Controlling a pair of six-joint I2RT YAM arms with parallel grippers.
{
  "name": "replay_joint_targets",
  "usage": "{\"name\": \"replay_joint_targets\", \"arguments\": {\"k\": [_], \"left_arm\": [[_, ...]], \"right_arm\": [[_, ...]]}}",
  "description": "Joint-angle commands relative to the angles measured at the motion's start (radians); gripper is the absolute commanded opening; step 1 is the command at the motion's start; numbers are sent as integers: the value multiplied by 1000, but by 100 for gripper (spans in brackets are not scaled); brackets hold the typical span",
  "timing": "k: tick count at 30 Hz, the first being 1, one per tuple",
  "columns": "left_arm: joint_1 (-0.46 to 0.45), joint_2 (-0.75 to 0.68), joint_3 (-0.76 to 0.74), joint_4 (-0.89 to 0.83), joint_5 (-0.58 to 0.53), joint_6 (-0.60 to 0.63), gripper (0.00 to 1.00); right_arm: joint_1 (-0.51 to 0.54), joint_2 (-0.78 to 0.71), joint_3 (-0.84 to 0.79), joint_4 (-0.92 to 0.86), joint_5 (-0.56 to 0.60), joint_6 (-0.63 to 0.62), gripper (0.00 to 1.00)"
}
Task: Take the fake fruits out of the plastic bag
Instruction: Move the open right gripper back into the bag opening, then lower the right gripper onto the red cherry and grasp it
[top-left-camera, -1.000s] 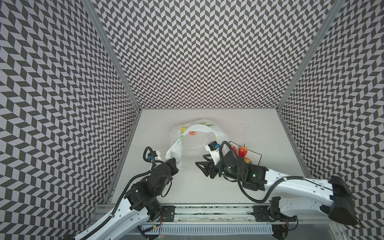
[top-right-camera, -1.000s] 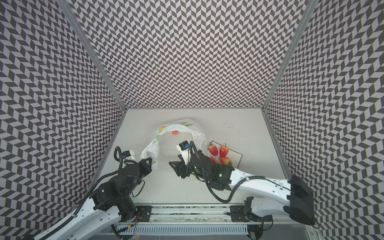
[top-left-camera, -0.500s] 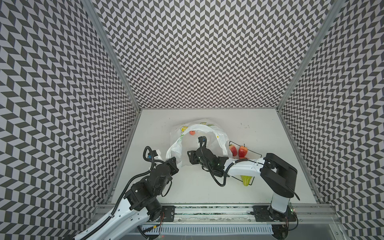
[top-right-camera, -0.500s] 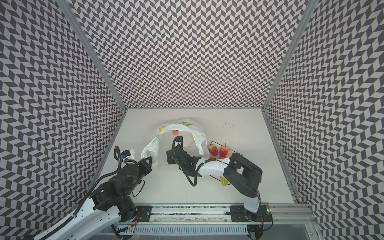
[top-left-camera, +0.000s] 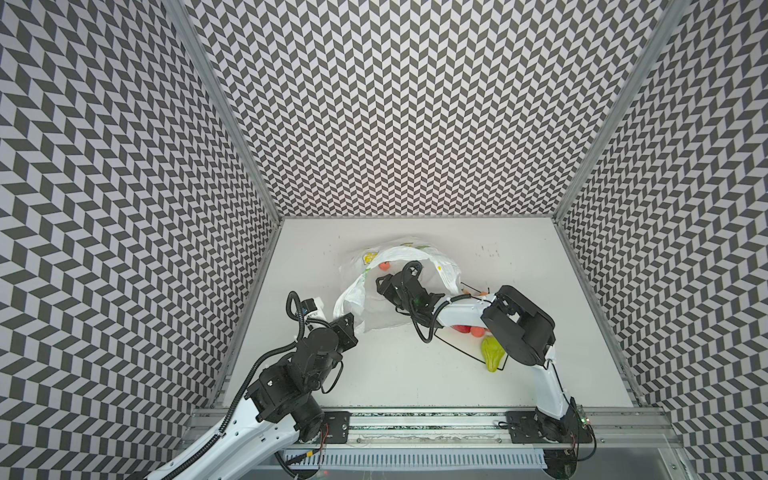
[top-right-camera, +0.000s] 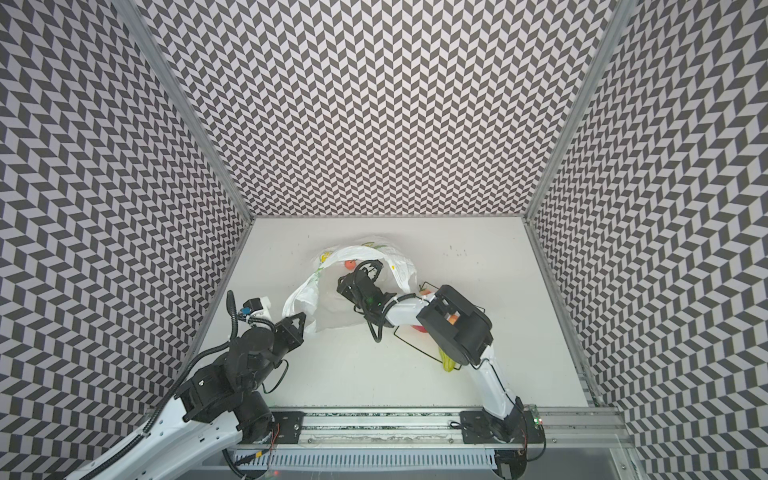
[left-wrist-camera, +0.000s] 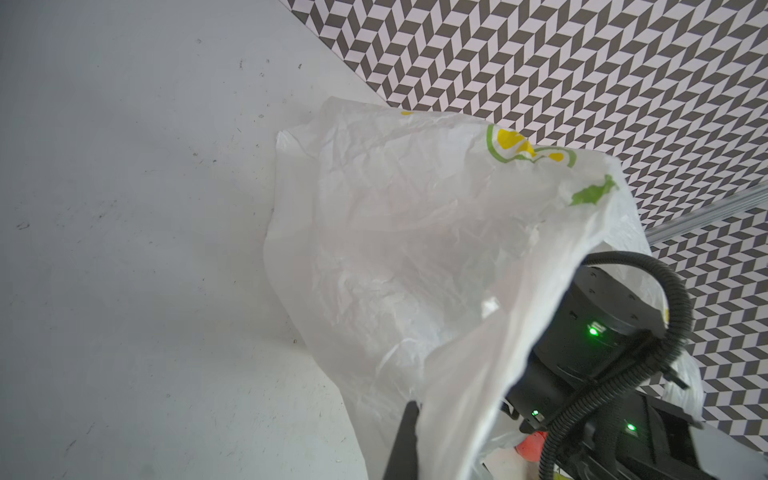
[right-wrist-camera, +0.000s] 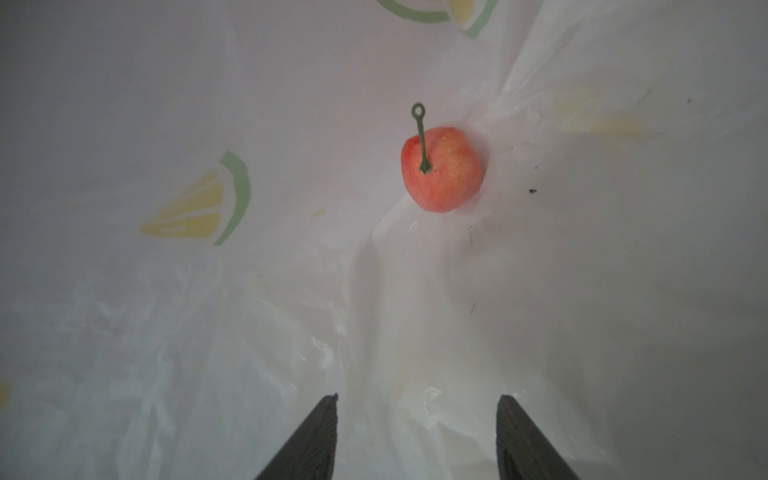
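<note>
The plastic bag (top-left-camera: 357, 295) (top-right-camera: 307, 295) lies mid-table with its mouth held up. My left gripper (top-left-camera: 349, 328) (top-right-camera: 301, 322) is shut on the bag's near edge; in the left wrist view the bag (left-wrist-camera: 395, 249) drapes over one finger (left-wrist-camera: 405, 449). My right gripper (top-left-camera: 381, 281) (top-right-camera: 343, 286) (right-wrist-camera: 417, 399) reaches into the mouth, open and empty. A red cherry (right-wrist-camera: 442, 174) (top-left-camera: 384, 266) (top-right-camera: 350, 264) lies on the bag's floor (right-wrist-camera: 208, 311), ahead of the fingertips and apart from them. A yellow-green pear (top-left-camera: 492, 353) (top-right-camera: 448, 361) and red strawberries (top-left-camera: 461, 329) (top-right-camera: 419, 328) lie outside, partly under the right arm.
The fruits outside rest on a white black-bordered sheet (top-left-camera: 461, 343) right of the bag. The right arm's forearm (top-left-camera: 465, 316) and elbow (top-left-camera: 519, 328) span that sheet. Patterned walls close the left, back and right sides; a metal rail (top-left-camera: 415, 419) runs along the front.
My right gripper has moved from in front of the bag into its mouth, toward the cherry, and the arm has folded over the sheet. The left gripper holds still.
</note>
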Motion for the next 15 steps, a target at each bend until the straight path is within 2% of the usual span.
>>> {"name": "replay_joint_targets", "arguments": {"k": [1, 7, 15], "left_arm": [[-5, -13, 28, 7, 11, 27, 0], [-5, -14, 30, 8, 23, 39, 0], [-5, -10, 47, 1, 31, 66, 0]], "right_arm": [[-25, 40, 57, 71, 11, 78, 63], [-58, 103, 149, 32, 22, 95, 71], [-85, 172, 247, -12, 21, 87, 64]]}}
